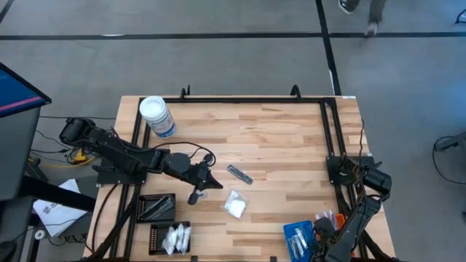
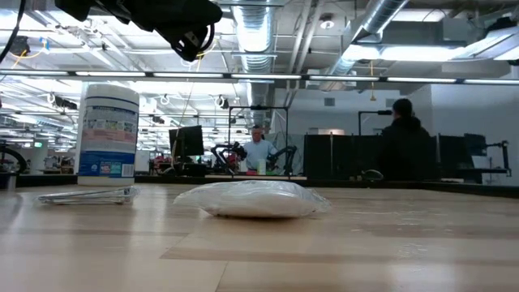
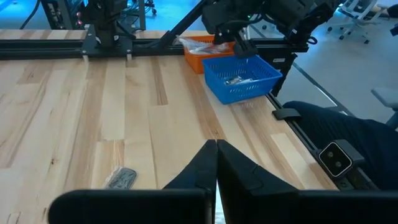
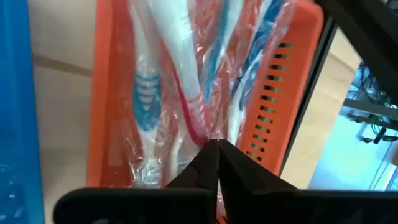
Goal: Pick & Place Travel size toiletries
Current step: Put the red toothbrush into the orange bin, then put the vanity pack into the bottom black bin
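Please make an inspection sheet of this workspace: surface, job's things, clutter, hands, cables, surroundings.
Surface: wooden table, black frame.
Job's things: white sachet and slim dark stick loose at centre, clear-wrapped piece loose under left hand; wrapped toothbrushes in orange tray; silvery pieces in blue tray; sachets in black tray.
Clutter: white-lidded jar.
Hands: left hand shut, empty, above table; right hand shut over toothbrushes.
Cables: on left arm.
Surroundings: people behind.

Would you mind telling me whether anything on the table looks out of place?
Three items lie loose on the bare wood, outside any tray: a white sachet near the middle, a silvery piece just beyond it and a clear-wrapped piece under the left hand. The other toiletries sit sorted in trays along the near edge. Nothing looks spilled or damaged.
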